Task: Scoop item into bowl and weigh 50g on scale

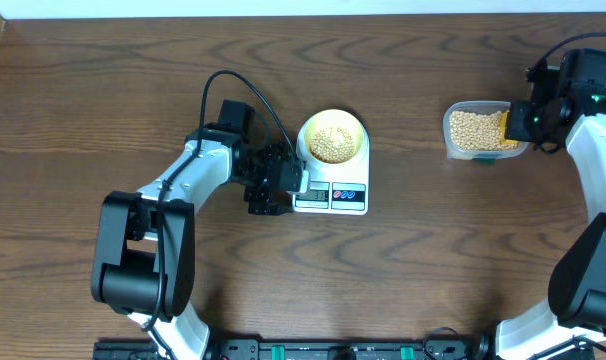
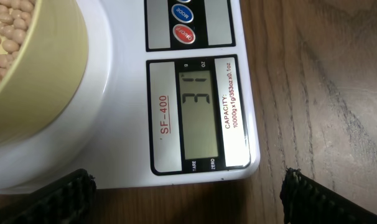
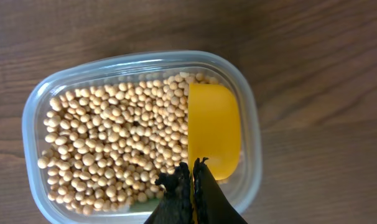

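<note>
The right pincer point(image 3: 191, 177) is clamped on the yellow scoop point(image 3: 213, 127), whose long axis runs straight out from it along one side of the clear tub point(image 3: 251, 106), with the beans point(image 3: 107, 143) just beside it. The bowl point(image 2: 51, 81) on the scale point(image 2: 126, 93) sits well to its left, by the left pincer point(image 1: 278, 185), whose jaws are spread wide.

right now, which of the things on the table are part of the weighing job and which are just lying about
In the job: beans, bowl, scale, clear tub, yellow scoop.
Lying about: no stray thing visible; just the wooden table underneath.
</note>
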Robot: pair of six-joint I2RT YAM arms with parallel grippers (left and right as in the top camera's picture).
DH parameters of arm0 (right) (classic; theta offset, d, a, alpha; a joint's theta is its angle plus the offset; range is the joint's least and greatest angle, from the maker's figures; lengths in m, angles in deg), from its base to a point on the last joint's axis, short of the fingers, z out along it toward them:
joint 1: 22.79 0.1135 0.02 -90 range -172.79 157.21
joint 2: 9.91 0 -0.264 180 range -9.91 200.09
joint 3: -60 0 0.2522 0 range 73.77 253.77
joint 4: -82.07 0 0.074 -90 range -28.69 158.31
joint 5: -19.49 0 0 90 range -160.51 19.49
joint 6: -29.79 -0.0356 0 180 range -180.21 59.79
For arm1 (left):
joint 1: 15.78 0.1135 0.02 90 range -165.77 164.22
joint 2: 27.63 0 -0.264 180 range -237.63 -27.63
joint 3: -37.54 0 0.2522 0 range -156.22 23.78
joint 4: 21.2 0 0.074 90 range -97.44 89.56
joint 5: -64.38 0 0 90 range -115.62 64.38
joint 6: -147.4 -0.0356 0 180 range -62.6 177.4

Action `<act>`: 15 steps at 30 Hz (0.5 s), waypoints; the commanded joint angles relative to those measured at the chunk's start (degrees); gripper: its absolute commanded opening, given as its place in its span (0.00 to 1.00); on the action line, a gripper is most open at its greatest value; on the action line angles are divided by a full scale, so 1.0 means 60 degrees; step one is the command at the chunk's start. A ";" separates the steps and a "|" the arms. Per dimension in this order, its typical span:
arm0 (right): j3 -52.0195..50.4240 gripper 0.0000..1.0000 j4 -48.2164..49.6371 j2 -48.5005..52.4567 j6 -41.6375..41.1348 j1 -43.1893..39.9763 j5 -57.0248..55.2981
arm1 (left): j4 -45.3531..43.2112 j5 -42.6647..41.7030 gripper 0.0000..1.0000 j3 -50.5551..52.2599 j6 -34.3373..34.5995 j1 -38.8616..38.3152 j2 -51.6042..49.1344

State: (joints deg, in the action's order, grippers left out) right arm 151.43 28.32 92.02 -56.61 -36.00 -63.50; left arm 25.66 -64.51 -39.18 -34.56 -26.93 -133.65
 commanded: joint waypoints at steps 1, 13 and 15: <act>-0.0372 0.01 0.0186 -0.0091 0.0120 -0.0036 0.0426 | 0.0029 -0.0160 0.98 0.0091 -0.0135 -0.0011 -0.0153; -0.0685 0.01 0.0328 -0.0091 -0.0055 -0.0033 0.2116 | 0.0029 -0.0160 0.97 0.0091 -0.0135 -0.0011 -0.0153; -0.0874 0.01 0.0470 -0.0091 -0.0175 -0.0033 0.2222 | 0.0029 -0.0160 0.98 0.0091 -0.0135 -0.0011 -0.0153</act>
State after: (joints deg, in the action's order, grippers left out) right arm 148.16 30.53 92.02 -56.66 -36.00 -53.53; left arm 25.66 -64.51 -39.18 -34.56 -26.93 -133.65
